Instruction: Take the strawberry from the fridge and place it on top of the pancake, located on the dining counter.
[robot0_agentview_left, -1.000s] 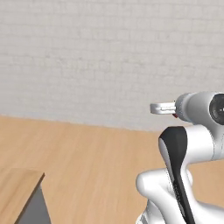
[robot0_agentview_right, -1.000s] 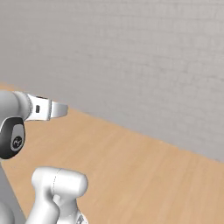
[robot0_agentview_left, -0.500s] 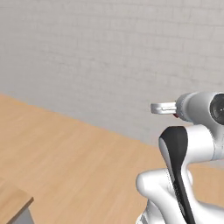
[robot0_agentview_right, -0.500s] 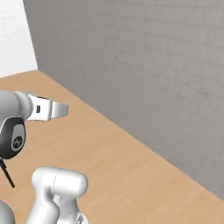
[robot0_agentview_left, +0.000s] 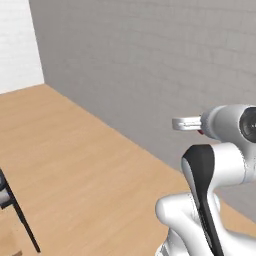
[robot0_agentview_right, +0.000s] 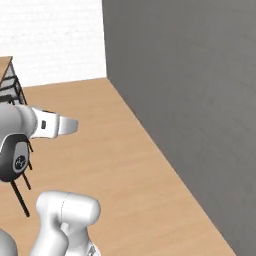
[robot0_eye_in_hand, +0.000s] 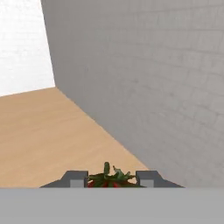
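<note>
A: What's the room like?

B: A grey brick wall (robot0_agentview_left: 150, 75) runs along a bare light-wood plank floor (robot0_agentview_left: 75, 165) and meets a white brick wall (robot0_agentview_right: 50, 35) at a corner.

A: Different from a second ago?

B: The whole picture has swung, so the base has turned. The corner and white wall have come into sight, and a dark-legged chair (robot0_agentview_right: 12, 92) now stands at the left edge of both base views. The arm's pose looks the same.

A: And the strawberry?

B: The strawberry (robot0_eye_in_hand: 107, 180) sits pinched between the two grey fingers (robot0_eye_in_hand: 75, 179) of the gripper (robot0_eye_in_hand: 111, 180) in the hand view, red flesh low, ragged green leaves sticking up. In the left base view a speck of red shows behind the white hand.
</note>
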